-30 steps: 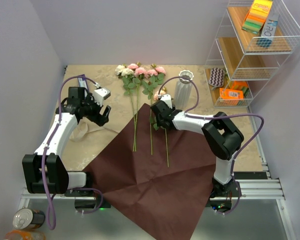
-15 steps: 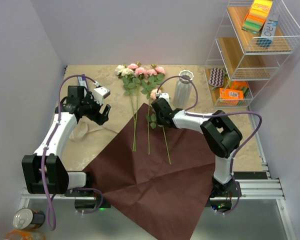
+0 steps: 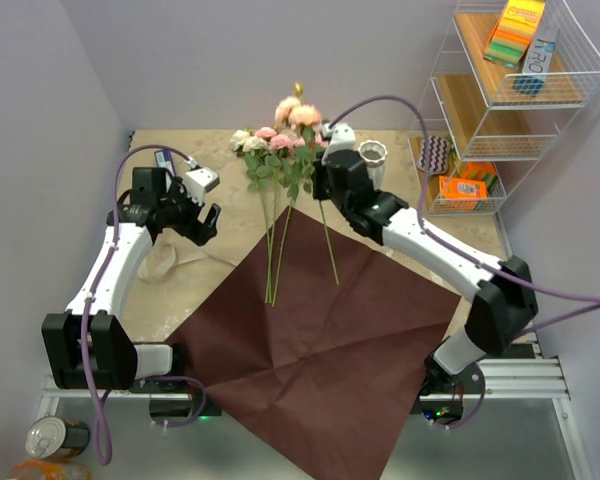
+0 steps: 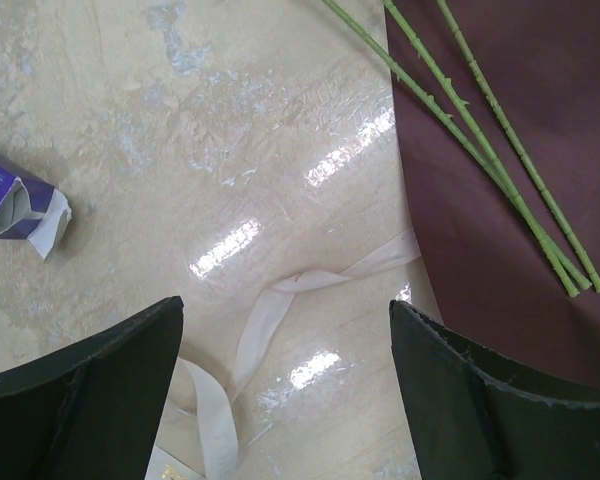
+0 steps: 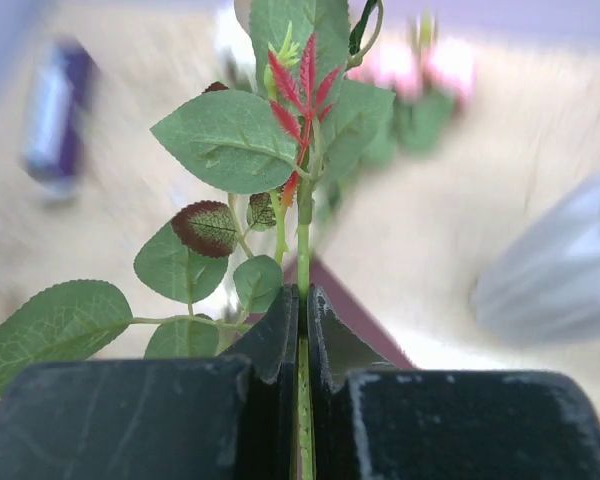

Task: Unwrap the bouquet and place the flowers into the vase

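Note:
My right gripper [image 3: 320, 182] is shut on the green stem [image 5: 302, 245] of one of the flowers, whose peach and pink blooms [image 3: 295, 110] stand raised above the table. Its stem end [image 3: 334, 280] hangs over the unfolded dark red paper [image 3: 310, 350]. The other flowers [image 3: 270, 150] lie on the table, their stems [image 4: 490, 160] reaching onto the paper. The white ribbed vase [image 3: 371, 157] stands just right of my right gripper, partly behind the arm. My left gripper [image 3: 195, 222] hovers open over the loose beige ribbon [image 4: 270, 310], with nothing between its fingers.
A wire shelf [image 3: 500, 90] with sponges and boxes fills the back right corner. A small purple carton [image 4: 15, 205] lies on the table behind the ribbon. A tin can [image 3: 55, 435] sits off the table's near left corner.
My right gripper shut on a flower stem and lifted it off the paper, up and toward the back beside the vase. The left arm has barely moved.

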Robot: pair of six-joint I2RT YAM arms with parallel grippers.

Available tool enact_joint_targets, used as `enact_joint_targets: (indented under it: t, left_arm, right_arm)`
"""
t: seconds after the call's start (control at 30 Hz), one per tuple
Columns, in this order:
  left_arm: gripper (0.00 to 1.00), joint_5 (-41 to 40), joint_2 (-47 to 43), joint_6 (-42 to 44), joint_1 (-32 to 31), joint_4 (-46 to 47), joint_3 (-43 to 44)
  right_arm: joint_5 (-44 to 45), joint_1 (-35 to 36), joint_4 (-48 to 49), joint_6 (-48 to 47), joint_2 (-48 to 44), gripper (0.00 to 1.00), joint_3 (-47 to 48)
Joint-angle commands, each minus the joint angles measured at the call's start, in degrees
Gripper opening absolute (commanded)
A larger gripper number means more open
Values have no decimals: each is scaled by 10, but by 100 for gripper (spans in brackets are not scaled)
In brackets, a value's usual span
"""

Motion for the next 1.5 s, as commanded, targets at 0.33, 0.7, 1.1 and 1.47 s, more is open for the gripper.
enact_joint_targets:
  t: [0.33, 0.7, 1.1, 1.47]
  left_arm:
    - [88, 26, -21, 12, 1, -6, 20]
    - [88, 45, 2, 14, 1, -17, 19]
    - [89, 117, 9, 48, 0, -58, 20]
    - [90, 162, 15, 95, 0, -105, 25]
  right_arm:
    - [153, -3, 372, -351, -67, 0, 124]
    - [184, -48, 605, -474, -3, 0, 172]
    - [186, -90, 692, -497, 44, 0, 182]
    - [228, -114, 753, -491, 103, 0, 138]
